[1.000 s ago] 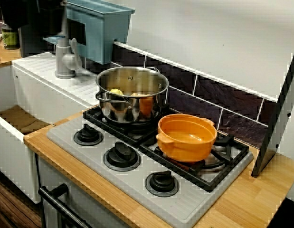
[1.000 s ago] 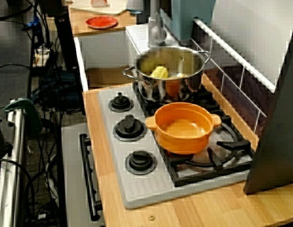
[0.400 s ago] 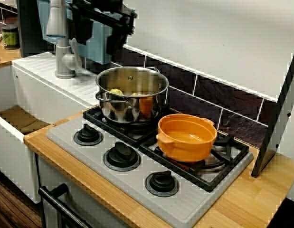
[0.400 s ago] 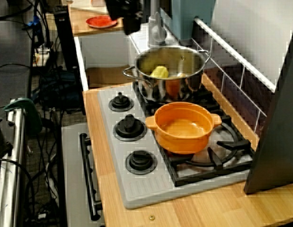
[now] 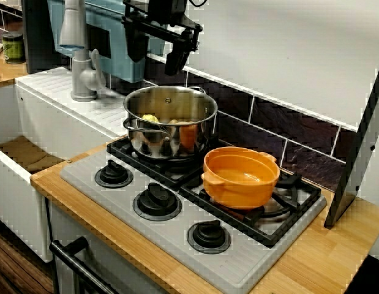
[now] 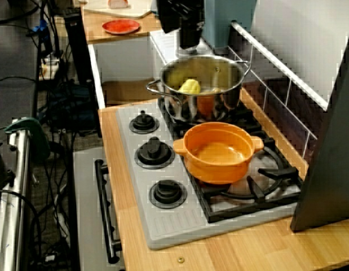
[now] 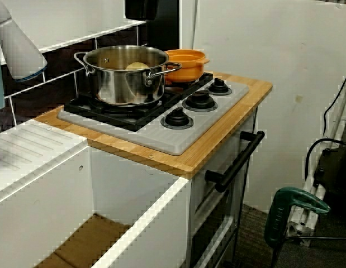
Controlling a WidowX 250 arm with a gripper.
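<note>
Above the round stainless-steel pot (image 5: 158, 139) on the grey stove (image 5: 85, 170), the black fingers (image 5: 176, 60) hang spread wide, gripping nothing. 1 yellow item (image 5: 150, 118) lies inside the pot; the orange ceramic bowl (image 5: 241, 179) stands just beside it.

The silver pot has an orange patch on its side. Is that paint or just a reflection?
Likely a reflection: in the view from the front, the patch on the steel pot faces the orange pot beside it; in the view from the sink side, its other wall shows only grey glints.
</note>
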